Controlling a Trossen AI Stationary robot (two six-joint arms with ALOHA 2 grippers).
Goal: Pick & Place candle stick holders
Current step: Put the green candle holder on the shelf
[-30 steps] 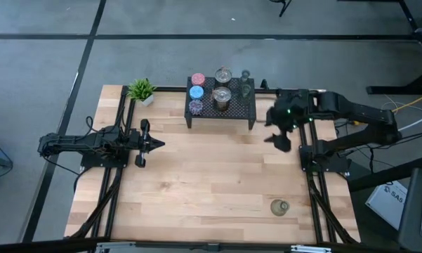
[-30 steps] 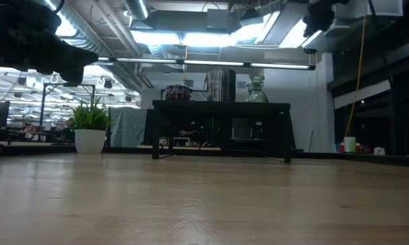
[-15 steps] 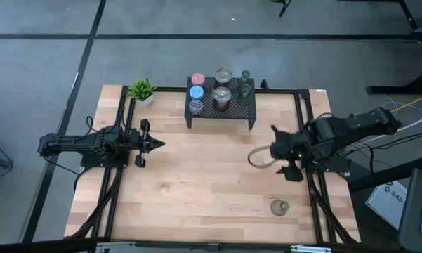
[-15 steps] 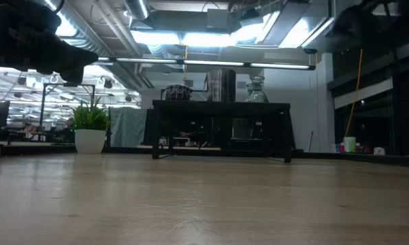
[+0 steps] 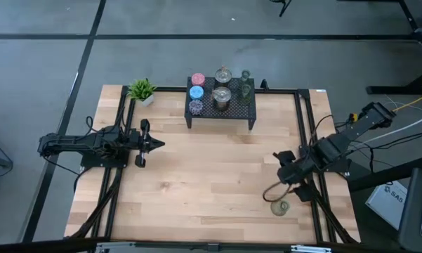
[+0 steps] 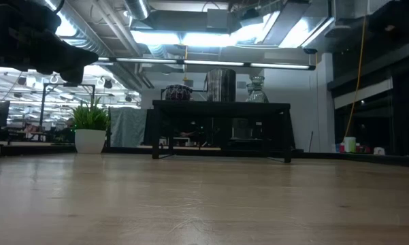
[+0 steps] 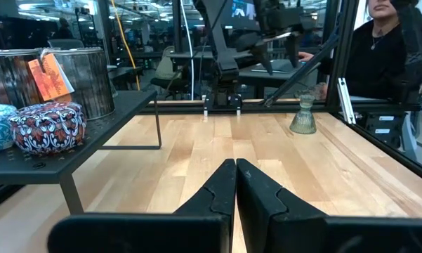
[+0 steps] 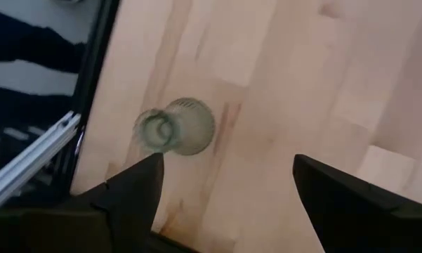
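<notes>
Several candle stick holders stand on the black mesh rack [image 5: 221, 105] at the far edge: pink [image 5: 198, 79], light blue [image 5: 196, 92], speckled dark blue [image 5: 196, 106], silver [image 5: 222, 74] and olive-grey [image 5: 246, 83]. One olive-grey holder [image 5: 279, 207] stands alone on its base near the table's near right corner; it also shows in the right wrist view [image 8: 175, 126]. My right gripper [image 5: 289, 179] hangs open above the table, just on the far side of this holder and pointing steeply down, touching nothing. My left gripper [image 5: 158, 144] waits shut and level at the table's left.
A small green potted plant [image 5: 142, 90] stands at the far left corner. Black frame rails [image 5: 310, 151] run along the table's left and right sides. A person [image 7: 393, 42] sits beyond the near edge, toward its right end. Bare wood lies between the rack and the near edge.
My right gripper has swung from beside the rack's right end toward the near edge and down, rolling as it went, and now hangs close to the lone olive-grey holder. Its fingers have stayed open.
</notes>
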